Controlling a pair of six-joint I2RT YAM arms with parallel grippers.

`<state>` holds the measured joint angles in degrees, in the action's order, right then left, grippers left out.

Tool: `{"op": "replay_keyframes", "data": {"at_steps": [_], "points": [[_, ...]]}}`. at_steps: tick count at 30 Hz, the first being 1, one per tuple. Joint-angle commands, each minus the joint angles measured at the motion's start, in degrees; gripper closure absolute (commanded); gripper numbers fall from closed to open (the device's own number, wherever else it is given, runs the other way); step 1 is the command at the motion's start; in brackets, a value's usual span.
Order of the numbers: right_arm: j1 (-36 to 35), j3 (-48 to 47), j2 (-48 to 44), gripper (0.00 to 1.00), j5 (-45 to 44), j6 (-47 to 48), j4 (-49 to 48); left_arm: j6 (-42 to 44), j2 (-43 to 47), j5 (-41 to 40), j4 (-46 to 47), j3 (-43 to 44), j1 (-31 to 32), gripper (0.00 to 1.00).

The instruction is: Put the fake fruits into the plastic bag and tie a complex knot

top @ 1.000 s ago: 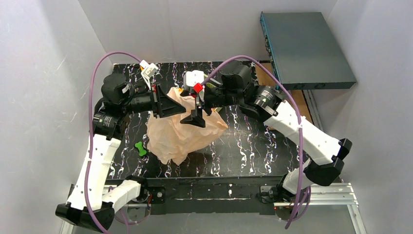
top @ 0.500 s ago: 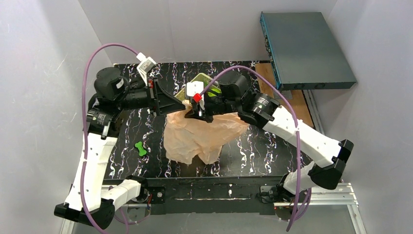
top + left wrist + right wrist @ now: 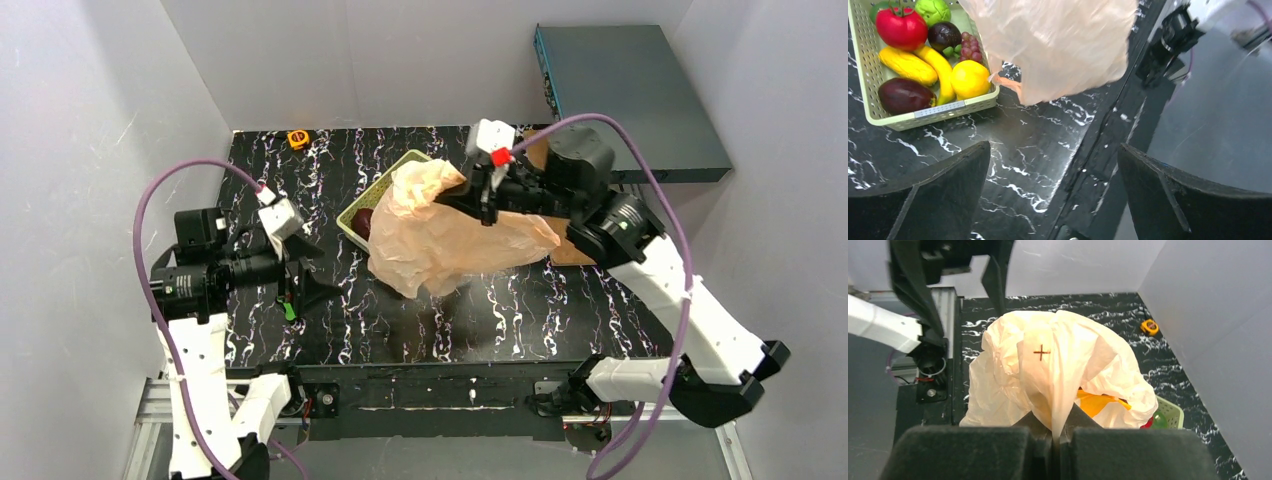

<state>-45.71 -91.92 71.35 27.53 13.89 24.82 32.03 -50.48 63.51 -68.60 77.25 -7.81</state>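
Note:
The peach plastic bag (image 3: 450,240) hangs in the air over the light green basket (image 3: 392,172), pinched by a fold in my shut right gripper (image 3: 484,196). In the right wrist view the bag (image 3: 1048,360) bulges out from the closed right gripper (image 3: 1055,432). The fake fruits lie in the basket (image 3: 938,110): a red tomato (image 3: 900,27), a lime (image 3: 932,10), bananas (image 3: 923,65), a citrus (image 3: 969,78), plums (image 3: 903,95) and grapes (image 3: 968,47). My left gripper (image 3: 305,290) stands wide open and empty at the table's left, apart from the bag (image 3: 1058,45). No knot shows.
A small green bone toy (image 3: 290,308) lies just under the left gripper. A yellow tape measure (image 3: 297,138) sits at the back left of the black marbled table (image 3: 480,320). A grey-blue box (image 3: 630,100) leans at the back right.
The left gripper let go of the bag, opened and drew back to the near left. The right gripper shut on the bag and carried it up and to the right, over the basket.

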Motion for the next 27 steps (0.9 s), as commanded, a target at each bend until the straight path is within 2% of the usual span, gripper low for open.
{"op": "replay_keyframes", "data": {"at_steps": [1,5,8,11,16,25,26,27], "points": [[-0.01,3.51,-5.80,0.99,6.59,0.42,-5.72,16.95,3.26,3.92,-2.28,-4.44,-0.36,0.02],[0.01,7.01,-9.50,0.99,10.96,3.60,-7.40,10.00,0.91,7.93,2.93,-5.53,0.70,0.02],[-0.07,8.84,-11.11,0.99,13.21,6.17,-8.24,-1.79,-1.43,11.01,8.51,-5.52,3.03,0.02],[-0.16,9.87,-11.88,0.99,13.98,8.44,-9.09,-12.37,-1.46,11.34,14.62,-7.44,9.73,0.02],[-0.76,10.37,-12.11,0.99,14.27,9.87,-10.20,-34.34,0.98,7.72,33.12,-14.54,16.50,0.02],[-2.81,10.02,-12.28,0.99,15.31,8.88,-10.90,-40.86,-0.06,-1.80,46.65,-18.95,26.62,0.02],[-3.33,9.97,-12.35,0.99,14.87,8.87,-10.73,-41.83,-0.74,-1.88,47.78,-18.87,27.61,0.02],[-3.83,9.86,-12.48,0.99,14.30,8.95,-10.49,-42.78,-1.39,-1.72,48.49,-18.48,28.60,0.07]]}}
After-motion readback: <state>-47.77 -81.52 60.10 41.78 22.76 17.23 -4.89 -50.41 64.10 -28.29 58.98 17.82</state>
